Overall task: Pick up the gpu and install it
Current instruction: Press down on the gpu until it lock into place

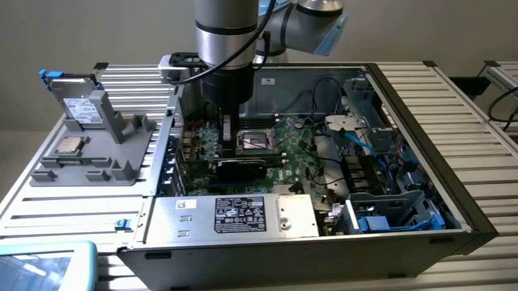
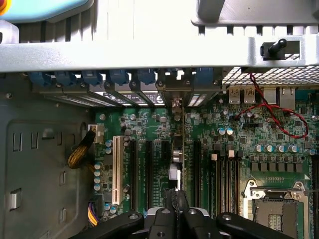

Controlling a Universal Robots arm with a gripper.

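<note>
Gpu (image 1: pixel 242 165) standing on edge over the motherboard (image 1: pixel 307 151) slots inside the open case (image 1: pixel 421 151) | my end effector (image 2: pixel 175 206) is clamping its top edge | pickup done, seating apparently unfinished; full insertion is hard to judge.

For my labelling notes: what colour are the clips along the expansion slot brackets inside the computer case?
Blue; the row of plastic clips shows best in the wrist view.

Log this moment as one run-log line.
gripper: shut on gpu | gpu: on edge over motherboard slots, inside the case | hard drive: on stand outside
</note>
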